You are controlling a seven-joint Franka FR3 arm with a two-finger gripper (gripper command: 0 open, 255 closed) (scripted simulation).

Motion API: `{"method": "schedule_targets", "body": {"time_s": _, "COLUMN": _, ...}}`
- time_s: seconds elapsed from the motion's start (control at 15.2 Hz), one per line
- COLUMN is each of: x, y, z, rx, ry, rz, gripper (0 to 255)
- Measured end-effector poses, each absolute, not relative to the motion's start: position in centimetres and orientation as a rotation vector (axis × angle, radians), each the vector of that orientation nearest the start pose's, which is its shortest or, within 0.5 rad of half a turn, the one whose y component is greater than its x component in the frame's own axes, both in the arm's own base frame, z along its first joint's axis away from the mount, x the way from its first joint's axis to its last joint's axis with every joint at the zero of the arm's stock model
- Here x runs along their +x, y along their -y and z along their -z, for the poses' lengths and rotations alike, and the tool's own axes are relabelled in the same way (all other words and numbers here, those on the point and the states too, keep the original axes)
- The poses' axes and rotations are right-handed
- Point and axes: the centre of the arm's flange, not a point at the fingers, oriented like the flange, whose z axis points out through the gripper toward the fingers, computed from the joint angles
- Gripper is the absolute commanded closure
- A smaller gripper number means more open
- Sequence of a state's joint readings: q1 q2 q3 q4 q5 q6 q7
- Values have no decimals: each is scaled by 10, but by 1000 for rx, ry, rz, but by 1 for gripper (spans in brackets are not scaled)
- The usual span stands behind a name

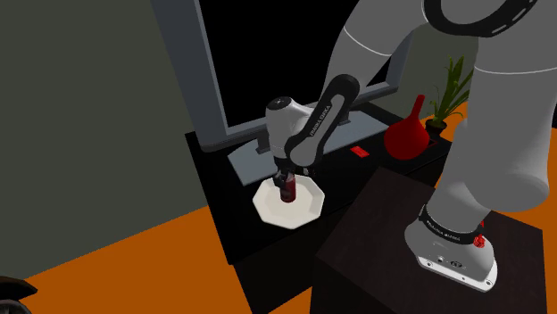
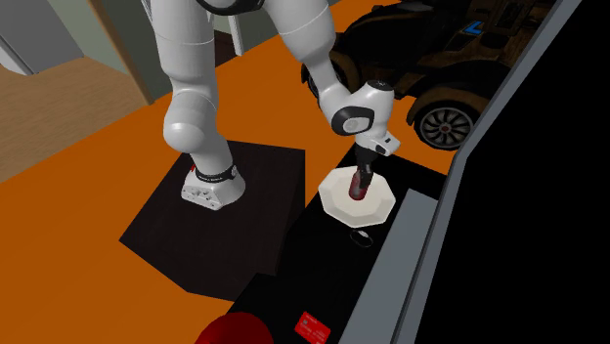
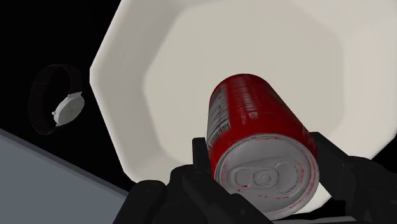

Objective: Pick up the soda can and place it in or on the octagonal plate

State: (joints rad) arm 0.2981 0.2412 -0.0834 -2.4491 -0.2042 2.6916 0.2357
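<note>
Your gripper (image 3: 264, 162) is clamped on the red soda can (image 3: 254, 121) (its lid toward the wrist camera), holding it just over the white octagonal plate (image 1: 268, 210) near the middle of the shoulder view.

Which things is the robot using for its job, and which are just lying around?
For the job: red soda can, white octagonal plate, gripper clasping the can.
Just lying about: wristwatch, red vase, potted plant, red card.
</note>
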Motion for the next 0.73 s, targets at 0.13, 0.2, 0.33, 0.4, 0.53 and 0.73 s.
{"method": "schedule_targets", "body": {"time_s": 0.13, "x": 473, "y": -108, "z": -204, "rx": -3236, "ry": 268, "rz": 40, "gripper": 0}}
{"method": "schedule_targets", "body": {"time_s": 0.2, "x": 473, "y": -108, "z": -204, "rx": -3236, "ry": 268, "rz": 40, "gripper": 0}}
{"method": "schedule_targets", "body": {"time_s": 0.33, "x": 473, "y": -108, "z": -204, "rx": -3236, "ry": 268, "rz": 40, "gripper": 0}}
{"method": "schedule_targets", "body": {"time_s": 0.4, "x": 473, "y": -108, "z": -204, "rx": -3236, "ry": 268, "rz": 40, "gripper": 0}}
{"method": "schedule_targets", "body": {"time_s": 0.53, "x": 472, "y": -109, "z": -209, "rx": -3236, "ry": 268, "rz": 40, "gripper": 0}}
{"method": "schedule_targets", "body": {"time_s": 0.73, "x": 473, "y": -113, "z": -240, "rx": -3236, "ry": 268, "rz": 42, "gripper": 0}}
